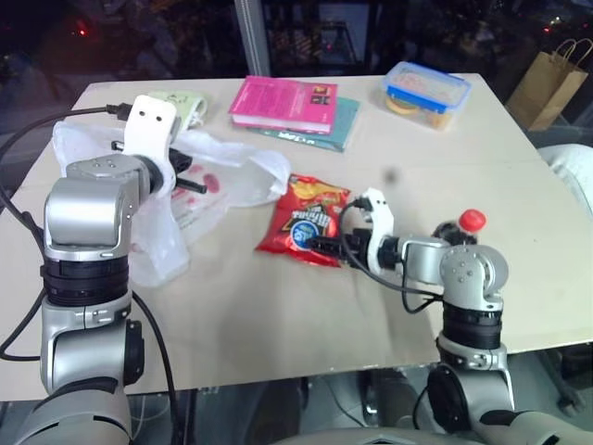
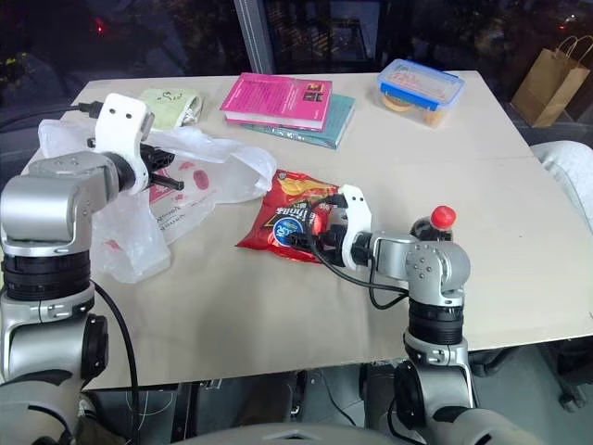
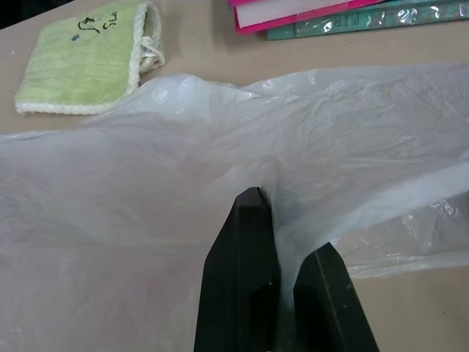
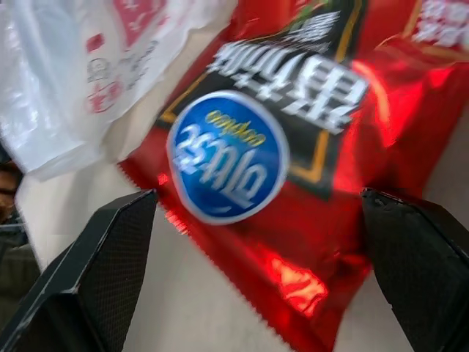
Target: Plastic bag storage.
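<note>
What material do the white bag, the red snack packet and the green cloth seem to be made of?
The plastic bag: thin translucent plastic film, crinkled, the table showing faintly through it. The red snack packet: probably foil-lined plastic, glossy, with sharp bright reflections and a serrated edge. The green cloth: apparently woven terry-like fabric, matte, with a stitched pale border.

Perhaps a lab — a bare board table [image 1: 278, 324], dark glass wall [image 1: 185, 37] behind.

Translucent white plastic bag [image 1: 208, 181] with red print; red snack packet [image 1: 302, 220]
</note>
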Controlling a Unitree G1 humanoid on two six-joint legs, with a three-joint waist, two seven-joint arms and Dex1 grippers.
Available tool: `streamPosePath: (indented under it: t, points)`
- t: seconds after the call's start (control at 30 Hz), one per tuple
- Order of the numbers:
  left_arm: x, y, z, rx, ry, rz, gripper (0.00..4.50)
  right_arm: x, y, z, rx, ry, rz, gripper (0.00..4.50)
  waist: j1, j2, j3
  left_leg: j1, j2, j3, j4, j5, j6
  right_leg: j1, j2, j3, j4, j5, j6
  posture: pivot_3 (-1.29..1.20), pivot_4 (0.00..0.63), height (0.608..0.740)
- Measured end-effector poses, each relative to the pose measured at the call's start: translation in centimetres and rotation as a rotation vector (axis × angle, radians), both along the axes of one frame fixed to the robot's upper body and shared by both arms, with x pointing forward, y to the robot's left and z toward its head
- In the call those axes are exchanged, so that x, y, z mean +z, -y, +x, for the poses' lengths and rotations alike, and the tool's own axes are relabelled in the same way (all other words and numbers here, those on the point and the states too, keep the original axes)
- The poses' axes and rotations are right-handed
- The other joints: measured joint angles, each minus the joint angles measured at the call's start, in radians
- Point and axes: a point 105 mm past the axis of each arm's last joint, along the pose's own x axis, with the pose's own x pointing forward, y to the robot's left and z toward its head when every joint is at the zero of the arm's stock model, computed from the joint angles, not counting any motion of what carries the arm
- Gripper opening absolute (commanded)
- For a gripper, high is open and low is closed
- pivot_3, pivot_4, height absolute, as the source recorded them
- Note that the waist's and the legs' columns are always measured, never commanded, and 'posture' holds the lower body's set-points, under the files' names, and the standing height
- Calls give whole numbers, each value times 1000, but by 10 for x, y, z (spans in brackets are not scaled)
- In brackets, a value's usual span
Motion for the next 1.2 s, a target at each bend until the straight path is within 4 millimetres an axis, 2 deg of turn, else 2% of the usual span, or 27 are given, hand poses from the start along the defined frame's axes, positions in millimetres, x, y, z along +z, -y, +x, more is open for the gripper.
streamPosePath:
  t: [0.13,0.27,0.37,0.5,0.67,0.9,1.0,1.1,1.2]
  points:
    - [1,-1,-2,5,12,3,11,1,3,5,-25,13,-20,4500,-3,0,0,-1,0,0,0,0,0,0,0,0,0,0,0,0,150,740]
    - [2,-1,-6,8,25,1,11,26,13,-1,-22,105,13,4500,-8,0,0,-1,0,0,0,0,0,0,0,0,0,0,0,0,150,740]
    - [-2,-2,-7,10,14,-3,11,32,14,-6,-16,121,31,4500,-13,0,0,-1,0,0,0,0,0,0,0,0,0,0,0,0,150,740]
    - [-4,-2,-8,14,9,-2,11,12,7,-11,-10,31,47,4500,-19,0,0,0,0,0,-1,0,0,-1,0,0,0,0,0,0,150,740]
    - [-3,0,-8,7,9,-4,11,-6,2,-3,-37,-16,24,4500,-20,0,0,0,0,0,-1,0,0,-1,0,1,0,0,0,0,150,740]
    - [-3,1,-9,-1,9,-7,11,-8,-14,-1,-11,-32,69,4500,-21,0,0,0,0,0,-1,0,0,-1,0,1,0,0,0,0,150,740]
    - [-4,1,-9,-1,7,-7,0,-10,-18,0,-3,-28,73,3789,-22,0,0,0,0,0,-1,0,0,-1,0,1,0,0,0,0,150,740]
    - [-4,1,-9,-4,5,-15,0,-18,-26,-2,24,-34,52,2529,-23,0,0,0,1,0,-1,0,0,-1,1,1,0,0,0,0,150,740]
    - [-3,1,-10,-4,11,-25,0,-24,-26,-3,33,-36,33,1068,-22,0,0,0,1,0,-1,0,0,-1,1,1,0,0,0,0,150,740]
